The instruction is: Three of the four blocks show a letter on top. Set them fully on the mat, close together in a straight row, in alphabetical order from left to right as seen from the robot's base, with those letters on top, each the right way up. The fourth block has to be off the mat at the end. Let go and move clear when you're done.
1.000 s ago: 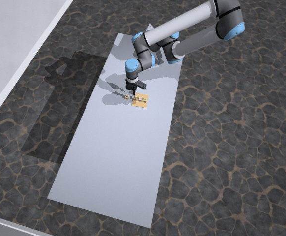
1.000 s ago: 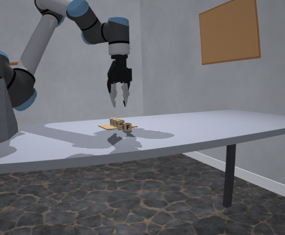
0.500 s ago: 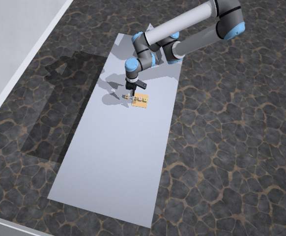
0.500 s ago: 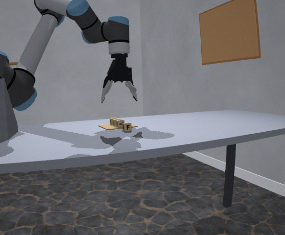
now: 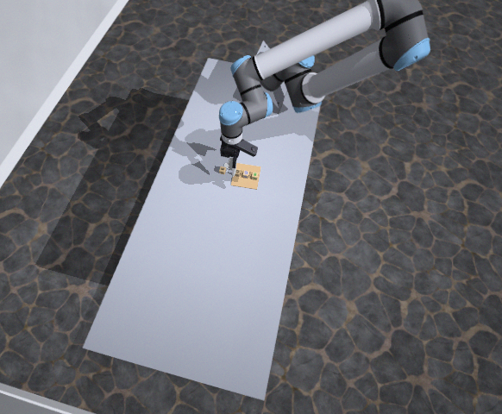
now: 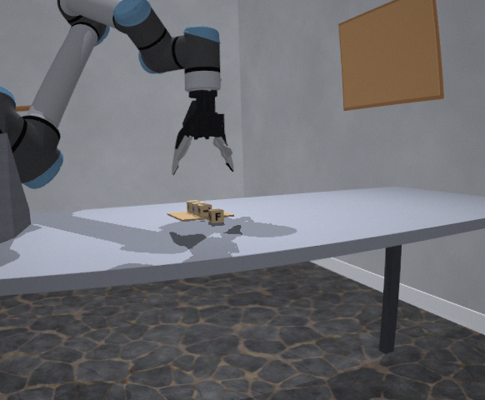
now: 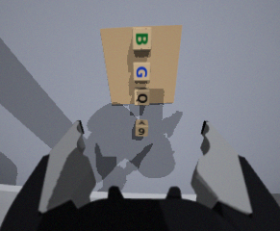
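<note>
Now, end effector (image 6: 202, 165): spread wide and empty, hanging well above the surface, its two pale fingers framing the row of blocks in the wrist view.
Mat (image 7: 116, 63): a tan rectangle lying flat on the grey surface (image 5: 206, 276), near the arm's end of it.
B block (image 7: 141, 38): on the mat, green letter on top, at the far end of the row in the wrist view.
G block (image 7: 141, 72): on the mat, blue letter on top, just beside the B block with a small gap.
Q block (image 7: 142, 97): black letter on top, at the mat's near edge, close to the G block; whether it lies wholly on the mat I cannot tell.
Fourth block (image 7: 141, 129): off the mat, on the bare surface just beyond the Q block, in line with the row; a 9 shows on top, and an F on its side in the exterior view (image 6: 216, 215).
Shadow: the end effector's dark shape falls on the surface around the fourth block.
</note>
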Robot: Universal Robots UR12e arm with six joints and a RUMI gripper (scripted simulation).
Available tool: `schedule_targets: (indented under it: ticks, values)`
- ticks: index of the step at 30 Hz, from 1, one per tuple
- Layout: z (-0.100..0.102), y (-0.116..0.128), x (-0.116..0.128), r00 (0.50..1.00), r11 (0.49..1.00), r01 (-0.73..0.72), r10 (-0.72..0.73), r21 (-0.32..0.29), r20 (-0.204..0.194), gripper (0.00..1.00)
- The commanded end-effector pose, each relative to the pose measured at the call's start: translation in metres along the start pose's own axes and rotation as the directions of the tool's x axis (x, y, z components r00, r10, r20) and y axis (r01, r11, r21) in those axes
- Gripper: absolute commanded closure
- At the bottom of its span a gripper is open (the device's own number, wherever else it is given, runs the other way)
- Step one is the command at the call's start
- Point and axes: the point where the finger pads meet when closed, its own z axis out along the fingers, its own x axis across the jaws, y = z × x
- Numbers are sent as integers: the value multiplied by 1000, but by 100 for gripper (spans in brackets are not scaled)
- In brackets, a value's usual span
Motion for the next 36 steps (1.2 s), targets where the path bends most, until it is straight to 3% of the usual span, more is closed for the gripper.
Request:
schedule_targets:
  ticks: [1, 11, 19, 36]
  values:
    - [-9, 0, 1, 1000, 1000, 0, 0, -1, -1, 0]
    - [-58, 0, 0, 1000, 1000, 0, 0, -1, -1, 0]
    - [-82, 0, 0, 1000, 1000, 0, 0, -1, -1, 0]
    - [-87, 0, 0, 1000, 1000, 0, 0, -1, -1, 0]
